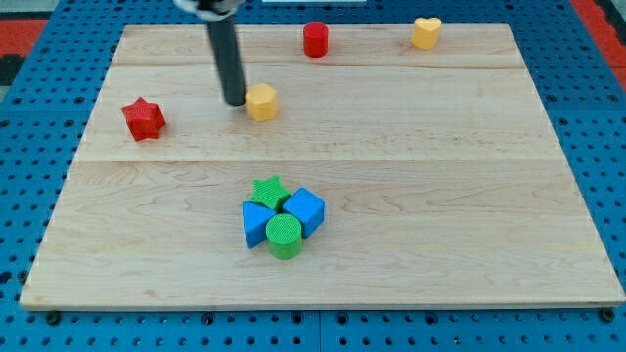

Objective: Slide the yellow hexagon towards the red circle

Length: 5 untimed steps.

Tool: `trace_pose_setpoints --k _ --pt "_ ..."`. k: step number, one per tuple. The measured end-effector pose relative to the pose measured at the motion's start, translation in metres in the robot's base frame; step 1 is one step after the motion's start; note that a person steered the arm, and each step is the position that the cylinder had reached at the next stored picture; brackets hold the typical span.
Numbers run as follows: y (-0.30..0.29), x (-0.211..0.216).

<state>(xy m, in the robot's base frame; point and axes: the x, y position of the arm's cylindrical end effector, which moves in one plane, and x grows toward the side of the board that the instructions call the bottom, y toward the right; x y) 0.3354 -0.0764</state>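
Note:
The yellow hexagon [261, 101] lies in the upper left-middle of the wooden board. The red circle [315, 40] stands near the view's top edge, up and to the right of the hexagon. My tip [236, 101] rests on the board just left of the yellow hexagon, very close to it or touching its left side. The dark rod rises from there toward the view's top.
A red star [144, 118] lies at the left. A yellow heart [425, 32] sits at the top right. A cluster of a green star [268, 191], two blue blocks [304, 210] [256, 223] and a green circle [285, 236] sits below the middle. The board's wooden rim [323, 301] runs along the bottom.

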Motion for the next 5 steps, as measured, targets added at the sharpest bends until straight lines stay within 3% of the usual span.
trace_pose_setpoints --k 2,3,4,5 --pt "0.053 0.06" --pt "0.087 0.035" --pt "0.05 0.006" --pt "0.041 0.033"
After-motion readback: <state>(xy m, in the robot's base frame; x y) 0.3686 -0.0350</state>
